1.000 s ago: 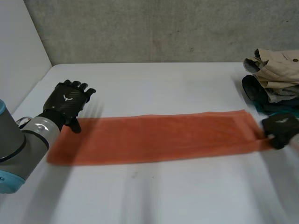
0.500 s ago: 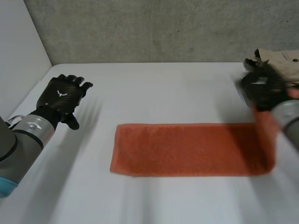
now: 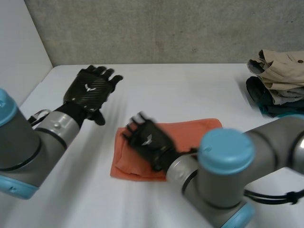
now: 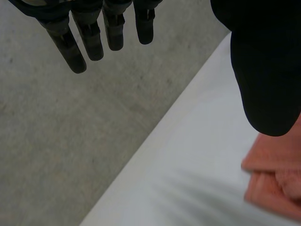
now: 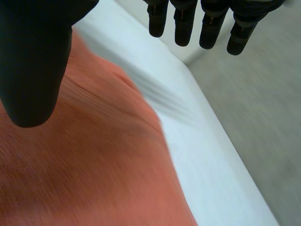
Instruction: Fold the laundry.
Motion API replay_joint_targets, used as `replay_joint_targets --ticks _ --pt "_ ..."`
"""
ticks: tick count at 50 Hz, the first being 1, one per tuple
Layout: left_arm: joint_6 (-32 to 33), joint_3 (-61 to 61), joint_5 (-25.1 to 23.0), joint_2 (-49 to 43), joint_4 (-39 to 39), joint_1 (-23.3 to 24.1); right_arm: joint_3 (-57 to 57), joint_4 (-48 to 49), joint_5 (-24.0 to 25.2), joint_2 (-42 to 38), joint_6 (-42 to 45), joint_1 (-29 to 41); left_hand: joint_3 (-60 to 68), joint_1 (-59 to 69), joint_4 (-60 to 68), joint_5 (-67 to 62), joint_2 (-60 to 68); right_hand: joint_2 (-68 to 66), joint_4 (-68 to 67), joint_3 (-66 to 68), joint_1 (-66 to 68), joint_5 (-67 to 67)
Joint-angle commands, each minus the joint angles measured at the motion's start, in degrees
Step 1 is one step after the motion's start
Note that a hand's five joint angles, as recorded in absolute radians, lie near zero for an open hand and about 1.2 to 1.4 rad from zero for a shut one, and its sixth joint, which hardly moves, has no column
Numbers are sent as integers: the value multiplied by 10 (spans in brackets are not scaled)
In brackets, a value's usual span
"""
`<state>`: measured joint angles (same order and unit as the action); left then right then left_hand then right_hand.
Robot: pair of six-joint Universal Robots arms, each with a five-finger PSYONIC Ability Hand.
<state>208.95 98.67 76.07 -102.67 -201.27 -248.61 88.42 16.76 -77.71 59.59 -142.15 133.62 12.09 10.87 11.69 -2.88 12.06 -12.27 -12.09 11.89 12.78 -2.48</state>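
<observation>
An orange towel [image 3: 194, 133] lies folded over on the white table [image 3: 180, 90], near its middle. My right hand [image 3: 149, 142] hovers over the towel's left end, with the arm reaching across from the right. In the right wrist view that hand [image 5: 33, 61] is open, fingers straight, above the orange towel [image 5: 94, 165]. My left hand [image 3: 90, 90] is raised over the table, left of the towel and clear of it. In the left wrist view it [image 4: 263, 70] is open and holds nothing, with a folded corner of the towel [image 4: 277, 183] beyond its thumb.
A pile of clothes [image 3: 278, 83], beige on top of dark and teal pieces, sits at the table's back right. A grey wall runs behind the table's far edge.
The right hand carried the towel's right end over to the left, doubling the long strip, and opened its fingers. The left hand rose and shifted a little to the right.
</observation>
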Motion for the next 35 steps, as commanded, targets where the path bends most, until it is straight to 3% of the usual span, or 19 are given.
replay_joint_targets --ticks 1,6,9,12,13,14,19,28,35 --pt "0 -44 40 -31 -1 57 59 -79 -46 81 -129 -105 -19 -7 -15 27 -18 23 21 -19 -28 25" --pt "0 -49 45 -51 -1 80 135 -95 -56 90 -104 -191 -20 -8 -16 28 -20 23 21 -19 -28 25" --pt "0 -49 45 -57 -1 85 162 -79 -60 91 -60 -229 -20 -8 -16 28 -20 -89 -91 93 84 -87" --pt "1 -48 45 -57 -1 85 180 -70 -66 90 1 -260 -20 -8 -16 28 -20 -336 -337 339 331 -334" --pt "0 -48 45 -57 -1 85 182 -65 -66 90 20 -267 -20 -8 -16 28 -20 -598 -600 602 593 -596" --pt "0 -48 45 -57 -1 84 183 -60 -67 90 28 -270 -20 -8 -16 28 -20 -677 -678 680 671 -674" --pt "1 -50 46 -54 -1 80 159 -3 -84 94 31 -261 -20 -8 -16 28 -20 -677 -679 681 672 -675" --pt "1 -44 51 -25 2 70 85 78 -67 105 23 -84 -20 -8 -16 28 -20 -677 -679 681 672 -675" --pt "-3 -37 77 -10 3 47 73 114 31 19 24 34 -20 -8 -16 28 -20 -677 -679 681 672 -675"
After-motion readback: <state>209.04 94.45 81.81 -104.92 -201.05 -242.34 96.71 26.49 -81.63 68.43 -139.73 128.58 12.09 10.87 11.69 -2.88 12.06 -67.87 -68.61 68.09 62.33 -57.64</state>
